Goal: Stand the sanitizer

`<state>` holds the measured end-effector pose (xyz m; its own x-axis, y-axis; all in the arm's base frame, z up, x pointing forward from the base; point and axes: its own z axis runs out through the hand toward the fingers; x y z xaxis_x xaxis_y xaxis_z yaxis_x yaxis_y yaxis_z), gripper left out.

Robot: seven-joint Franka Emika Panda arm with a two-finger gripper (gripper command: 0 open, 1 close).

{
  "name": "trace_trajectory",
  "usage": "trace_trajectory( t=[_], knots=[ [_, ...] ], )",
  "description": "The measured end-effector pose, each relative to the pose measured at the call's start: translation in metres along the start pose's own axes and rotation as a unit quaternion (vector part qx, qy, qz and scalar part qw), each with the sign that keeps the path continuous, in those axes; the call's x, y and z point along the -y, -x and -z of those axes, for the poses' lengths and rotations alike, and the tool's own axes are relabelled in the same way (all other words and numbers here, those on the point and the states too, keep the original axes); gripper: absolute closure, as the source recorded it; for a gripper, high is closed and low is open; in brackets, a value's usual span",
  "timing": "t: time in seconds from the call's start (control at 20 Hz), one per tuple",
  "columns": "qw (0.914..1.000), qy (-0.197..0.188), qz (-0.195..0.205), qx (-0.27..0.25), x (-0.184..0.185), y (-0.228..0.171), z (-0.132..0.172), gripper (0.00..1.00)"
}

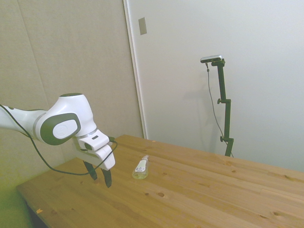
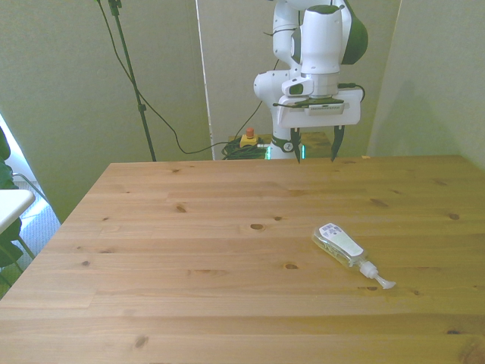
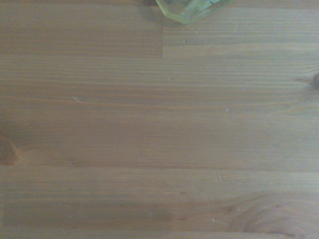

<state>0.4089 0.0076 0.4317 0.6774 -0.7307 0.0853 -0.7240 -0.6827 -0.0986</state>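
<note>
I see the sanitizer [image 2: 340,245] lying flat on the wooden counter [image 2: 189,250], a slim see-through bottle with a white label and white pump top. My claw [image 2: 316,152] hangs well apart from it, its two dark fingers spread wide, holding nothing

I see bare table [image 2: 189,258] on every side of the lying sanitizer [image 2: 342,246]; nothing stands between it and my gripper [image 2: 314,152].
</note>
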Motion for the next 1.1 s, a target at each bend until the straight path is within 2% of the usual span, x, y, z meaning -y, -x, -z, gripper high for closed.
trace_trajectory(
  t=[0.15, 0.35, 0.55, 0.8, 1.1],
  knots=[
    [1.0, 0.003, 0.0, -0.005, 0.003, -0.001, -0.003, 0.0],
    [0.9998, 0.002, 0.002, -0.02, 0.036, -0.029, 0.001, 0.0],
    [0.9987, 0.015, 0.01, -0.047, 0.084, -0.074, -0.003, 0.0],
    [0.9973, 0.009, 0.032, -0.065, 0.151, -0.124, -0.019, 0.0],
    [0.9953, 0.005, 0.063, -0.073, 0.233, -0.146, -0.049, 0.0]
  ],
)
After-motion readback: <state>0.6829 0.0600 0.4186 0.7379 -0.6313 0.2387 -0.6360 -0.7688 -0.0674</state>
